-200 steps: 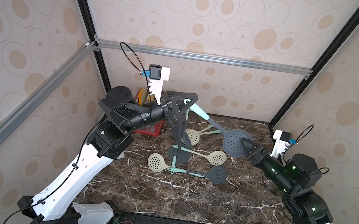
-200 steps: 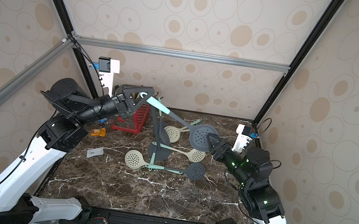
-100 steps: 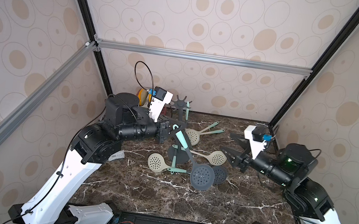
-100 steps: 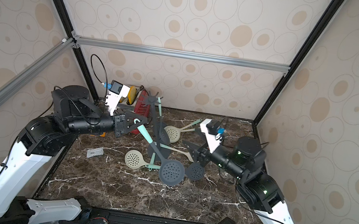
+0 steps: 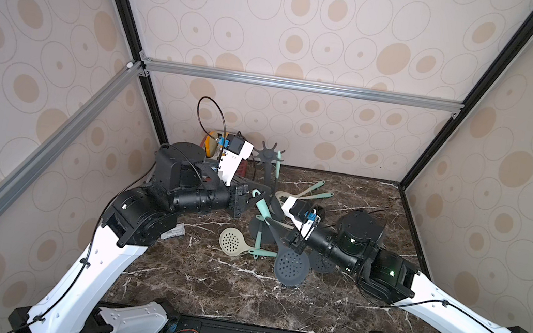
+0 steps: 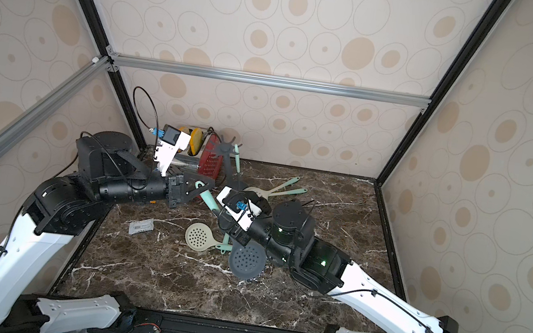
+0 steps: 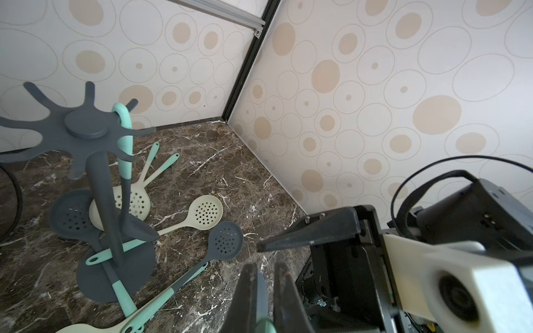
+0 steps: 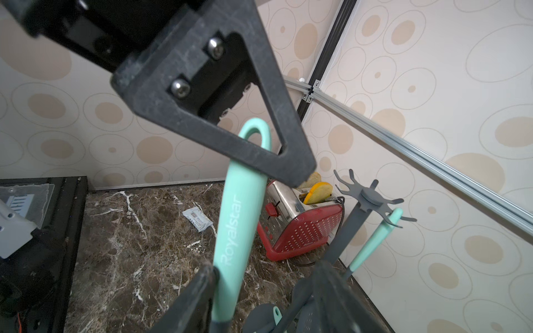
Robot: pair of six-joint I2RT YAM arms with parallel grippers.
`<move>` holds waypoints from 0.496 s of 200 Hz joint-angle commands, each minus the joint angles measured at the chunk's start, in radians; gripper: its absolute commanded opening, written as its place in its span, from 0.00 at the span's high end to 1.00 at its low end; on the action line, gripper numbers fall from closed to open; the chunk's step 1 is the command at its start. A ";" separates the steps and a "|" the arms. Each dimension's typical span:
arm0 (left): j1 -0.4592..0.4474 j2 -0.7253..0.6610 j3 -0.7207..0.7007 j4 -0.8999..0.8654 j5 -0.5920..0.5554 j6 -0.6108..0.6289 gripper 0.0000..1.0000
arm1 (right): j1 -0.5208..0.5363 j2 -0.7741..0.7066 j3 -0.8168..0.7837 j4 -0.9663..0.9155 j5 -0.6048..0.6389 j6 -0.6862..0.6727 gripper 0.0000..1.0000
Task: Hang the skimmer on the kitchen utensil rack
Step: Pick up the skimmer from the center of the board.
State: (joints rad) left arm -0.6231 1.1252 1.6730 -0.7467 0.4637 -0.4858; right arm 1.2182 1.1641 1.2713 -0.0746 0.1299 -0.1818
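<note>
While the left jaws clench the skimmer (image 5: pixel 292 262) near its loop, its handle slants down between the unclosed right jaws

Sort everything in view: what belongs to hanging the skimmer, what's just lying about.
Job: dark grey perforated skimmer with mint handle, held by left gripper; right gripper open around it; tall dark grey hook-crowned utensil rack.
Lying about: red metal toaster; white barcoded packet; cream perforated skimmers on marble table.

White "Royalstar" lettering runs along the mint handle of the skimmer (image 8: pixel 239 225); the barcode label on the packet (image 8: pixel 197 220) is unreadable.
</note>
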 commanded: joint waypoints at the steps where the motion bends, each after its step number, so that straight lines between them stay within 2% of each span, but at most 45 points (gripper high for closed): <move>1: -0.002 -0.022 0.008 0.009 -0.034 -0.013 1.00 | 0.036 0.008 -0.032 0.088 0.072 0.004 0.45; 56: -0.002 -0.022 -0.002 0.030 -0.073 -0.048 1.00 | 0.070 -0.005 -0.127 0.172 0.200 0.016 0.57; 99: -0.001 -0.046 -0.058 0.086 -0.095 -0.150 1.00 | 0.071 0.016 -0.147 0.234 0.236 0.004 0.62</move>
State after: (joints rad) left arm -0.6231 1.1099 1.6382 -0.7311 0.3824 -0.5568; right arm 1.2800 1.1732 1.1336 0.0700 0.3176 -0.1745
